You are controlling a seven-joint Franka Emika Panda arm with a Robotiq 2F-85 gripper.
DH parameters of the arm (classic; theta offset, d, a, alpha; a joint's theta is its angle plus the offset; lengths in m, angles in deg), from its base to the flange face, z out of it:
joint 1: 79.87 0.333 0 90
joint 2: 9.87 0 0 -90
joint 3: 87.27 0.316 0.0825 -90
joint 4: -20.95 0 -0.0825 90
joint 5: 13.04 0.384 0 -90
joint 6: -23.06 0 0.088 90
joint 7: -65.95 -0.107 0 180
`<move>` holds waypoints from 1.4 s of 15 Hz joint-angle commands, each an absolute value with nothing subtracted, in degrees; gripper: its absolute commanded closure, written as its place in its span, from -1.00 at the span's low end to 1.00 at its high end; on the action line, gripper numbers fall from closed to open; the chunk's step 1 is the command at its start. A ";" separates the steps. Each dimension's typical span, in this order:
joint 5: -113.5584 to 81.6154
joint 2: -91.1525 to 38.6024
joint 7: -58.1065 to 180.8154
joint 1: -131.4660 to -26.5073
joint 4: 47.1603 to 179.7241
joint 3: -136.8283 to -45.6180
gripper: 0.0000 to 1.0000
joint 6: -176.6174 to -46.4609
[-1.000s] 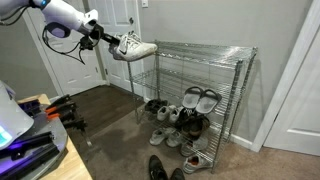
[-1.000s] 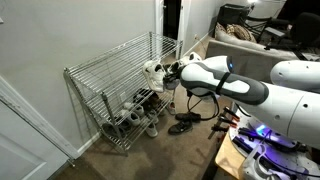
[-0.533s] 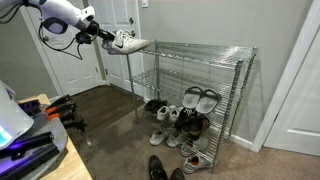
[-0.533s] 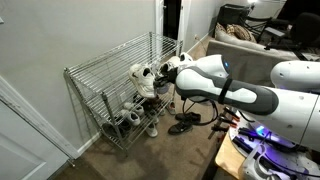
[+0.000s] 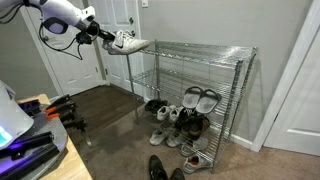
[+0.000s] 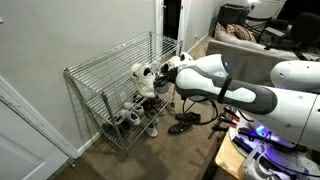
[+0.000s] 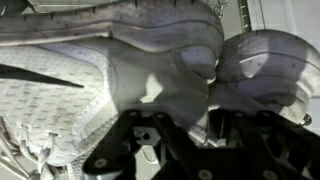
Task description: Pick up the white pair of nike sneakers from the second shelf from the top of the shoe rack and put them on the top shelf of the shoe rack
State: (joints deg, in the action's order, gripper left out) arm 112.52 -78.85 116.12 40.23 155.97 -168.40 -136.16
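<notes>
So the gripper is clamped on the white pair of nike sneakers, both shoes pinched together at the heel end, toes sticking out toward the shoe rack. In an exterior view the pair hangs in the air just off the end of the rack, roughly level with the top shelf but not resting on it. The second shelf from the top has a pair of grey slides on it from that angle.

In an exterior view from across the room, the sneakers hang in front of the rack, toward its far end, with the big white arm reaching in from the right.

The wrist view is basically all shoe: white mesh uppers and pale soles fill the picture, and the dark fingers poke up from the bottom edge, pressed against them.

Lower down, the rack holds a jumble of other shoes, including some light slip-ons. A dark pair lies on the brown floor in front.
</notes>
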 commanded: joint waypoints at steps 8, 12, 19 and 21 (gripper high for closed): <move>105.75 -80.24 101.90 20.40 139.33 -171.15 0.90 -142.42; 98.21 -80.97 98.56 11.72 131.67 -170.17 0.90 -143.81; 86.45 -81.55 92.33 -0.03 119.95 -167.28 0.90 -139.99; 83.91 -81.89 91.93 -1.05 118.80 -165.94 0.89 -137.59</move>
